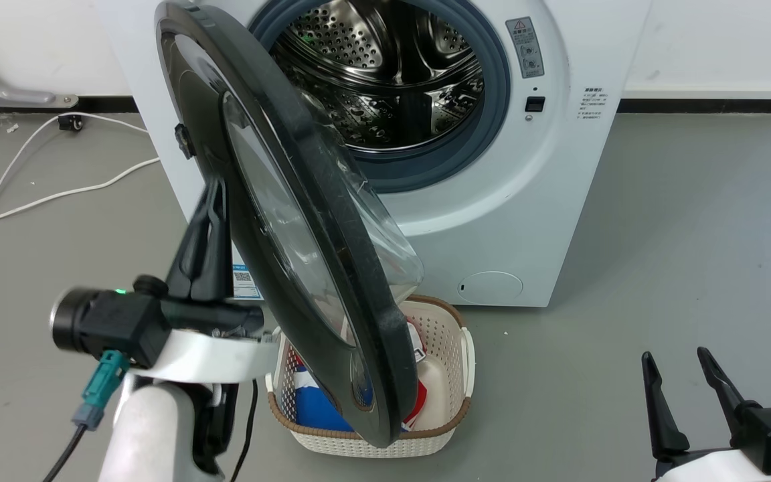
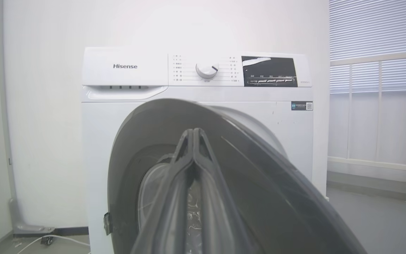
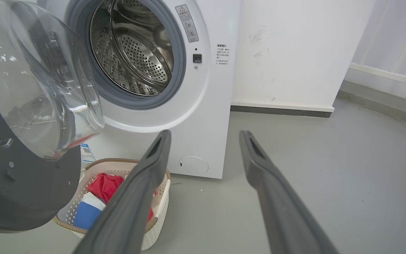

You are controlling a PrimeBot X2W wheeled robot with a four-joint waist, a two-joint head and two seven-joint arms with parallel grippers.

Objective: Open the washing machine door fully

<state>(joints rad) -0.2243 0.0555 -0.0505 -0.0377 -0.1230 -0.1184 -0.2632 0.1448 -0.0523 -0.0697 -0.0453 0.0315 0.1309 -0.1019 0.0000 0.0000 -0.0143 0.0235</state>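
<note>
Washing machine door [image 1: 278, 221] ajar, partly hiding basket [image 1: 442, 335]

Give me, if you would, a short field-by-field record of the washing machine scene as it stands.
Washing machine door: swung well out, near edge-on in the head view
Drum opening: uncovered, nothing visible inside
Left gripper: fingers shut together at the door's outer face; contact unclear
Right gripper: open, empty, low at the right, apart from the door
Basket: low by the door's bottom edge, holding red, blue and white laundry
</note>
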